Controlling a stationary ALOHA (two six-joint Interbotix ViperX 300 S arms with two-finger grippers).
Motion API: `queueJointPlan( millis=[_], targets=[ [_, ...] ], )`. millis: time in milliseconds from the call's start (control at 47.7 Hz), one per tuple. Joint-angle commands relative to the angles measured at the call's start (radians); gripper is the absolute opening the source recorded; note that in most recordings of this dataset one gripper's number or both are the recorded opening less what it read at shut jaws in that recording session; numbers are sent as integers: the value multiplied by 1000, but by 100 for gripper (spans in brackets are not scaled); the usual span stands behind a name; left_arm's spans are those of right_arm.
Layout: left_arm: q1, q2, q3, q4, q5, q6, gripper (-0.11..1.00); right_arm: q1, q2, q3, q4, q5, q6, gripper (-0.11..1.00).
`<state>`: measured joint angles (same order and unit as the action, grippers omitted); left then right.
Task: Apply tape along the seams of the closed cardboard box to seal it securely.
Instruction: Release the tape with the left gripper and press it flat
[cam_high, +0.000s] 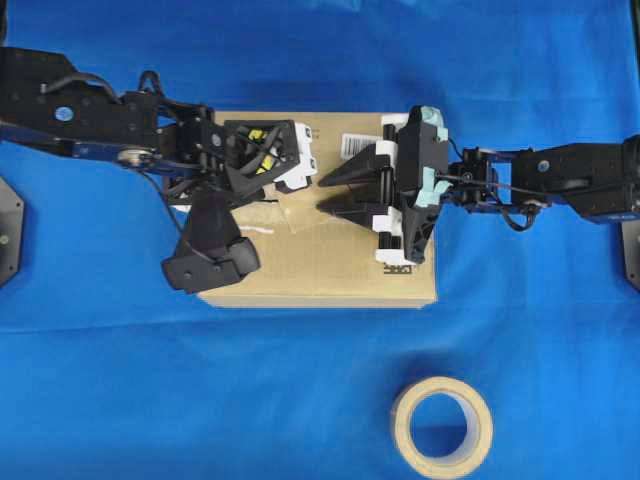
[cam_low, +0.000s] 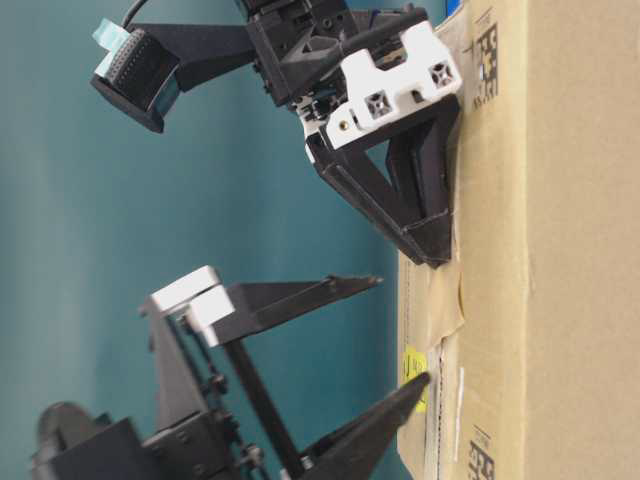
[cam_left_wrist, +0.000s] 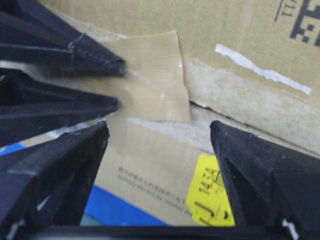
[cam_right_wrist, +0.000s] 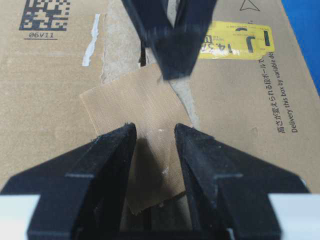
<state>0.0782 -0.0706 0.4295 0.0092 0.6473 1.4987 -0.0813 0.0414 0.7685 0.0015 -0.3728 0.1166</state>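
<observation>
Clearly we have the thin, limp tape (cam_right_wrist: 136, 135) on the seam with both grippers' jaws apart above it.

A: The cardboard box (cam_right_wrist: 55, 100) is matt brown card, its surface torn and fuzzy along the seams (cam_right_wrist: 112, 55).
B: The tape (cam_right_wrist: 137, 135) is tan paper with a fine woven grain, dull. Yellow sticker (cam_right_wrist: 240, 42) slightly glossy.
A: Worktop (cam_high: 300, 380) cover is blue cloth, creased. Jaws are matt black plastic.
</observation>
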Motion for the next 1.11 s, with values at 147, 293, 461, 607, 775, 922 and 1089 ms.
queueJointPlan(
  millis=[147,293,461,607,775,922,1089],
  targets=[
    [-14,-127,35,-37,-146,-92,78,2,-11,0,2,8,0,41],
    [-29,-190,118,-41,-339,-245,78,3,-15,3,2,8,0,41],
    [-61,-233,201,-43,-543,-522,78,3,-40,9,0,14,-2,41],
    [-72,-218,249,-43,-707,-805,78,2,-69,11,2,14,-5,41],
    [-64,-166,322,-43,-928,-1098,78,2,-80,12,2,14,-8,41],
    [-63,-91,382,-44,-1089,-1278,78,2,-83,12,2,28,-6,41],
    [-60,-57,383,-43,-1081,-1381,78,2,-135,15,0,75,-5,41]
  ],
)
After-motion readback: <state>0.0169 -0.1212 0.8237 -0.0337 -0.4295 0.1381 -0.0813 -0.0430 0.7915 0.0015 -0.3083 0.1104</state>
